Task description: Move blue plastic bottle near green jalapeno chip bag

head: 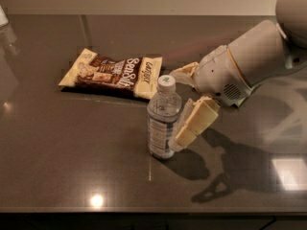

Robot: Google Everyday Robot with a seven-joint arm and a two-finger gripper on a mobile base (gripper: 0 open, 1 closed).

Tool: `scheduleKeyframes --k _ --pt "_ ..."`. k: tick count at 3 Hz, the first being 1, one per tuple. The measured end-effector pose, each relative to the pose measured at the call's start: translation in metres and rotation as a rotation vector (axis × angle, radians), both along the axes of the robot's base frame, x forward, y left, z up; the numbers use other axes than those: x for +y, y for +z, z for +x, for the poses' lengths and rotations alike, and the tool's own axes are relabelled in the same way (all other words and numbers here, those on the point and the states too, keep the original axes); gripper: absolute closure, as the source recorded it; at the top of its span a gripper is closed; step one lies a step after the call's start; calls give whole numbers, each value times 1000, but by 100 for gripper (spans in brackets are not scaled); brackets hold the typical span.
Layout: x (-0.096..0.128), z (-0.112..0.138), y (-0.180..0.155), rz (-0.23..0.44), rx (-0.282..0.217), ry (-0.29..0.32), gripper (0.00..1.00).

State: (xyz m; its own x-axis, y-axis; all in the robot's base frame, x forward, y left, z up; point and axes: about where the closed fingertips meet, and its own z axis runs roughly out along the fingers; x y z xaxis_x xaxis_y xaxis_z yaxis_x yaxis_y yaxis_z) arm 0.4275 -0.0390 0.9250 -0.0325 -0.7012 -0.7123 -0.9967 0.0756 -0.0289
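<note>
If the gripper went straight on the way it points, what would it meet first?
Likely the bottle: the open gripper points straight toward it from close by, though depth is unclear.

A dark stone-like countertop (72,166) is shown, polished smooth and glossy, with lamp glints mirrored in it. The blue plastic bottle (164,119) is made of clear, smooth plastic, wrapped in a thin glossy label (160,133) and closed by a white cap (166,82) of duller plastic. A cream-and-brown snack bag (112,73) is made of crinkled, shiny film. The gripper (178,107), placed at the bottle's right side with its fingers spread apart, is moulded in matt cream plastic. The arm shell (249,61) behind it is covered in smooth white plastic with a soft sheen.
</note>
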Motion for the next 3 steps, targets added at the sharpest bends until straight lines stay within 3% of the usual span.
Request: scheduleKeyframes --k 1,3 --pt "12 -5 4 46 7 37 17" --pt "12 -8 22 84 27 68 64"
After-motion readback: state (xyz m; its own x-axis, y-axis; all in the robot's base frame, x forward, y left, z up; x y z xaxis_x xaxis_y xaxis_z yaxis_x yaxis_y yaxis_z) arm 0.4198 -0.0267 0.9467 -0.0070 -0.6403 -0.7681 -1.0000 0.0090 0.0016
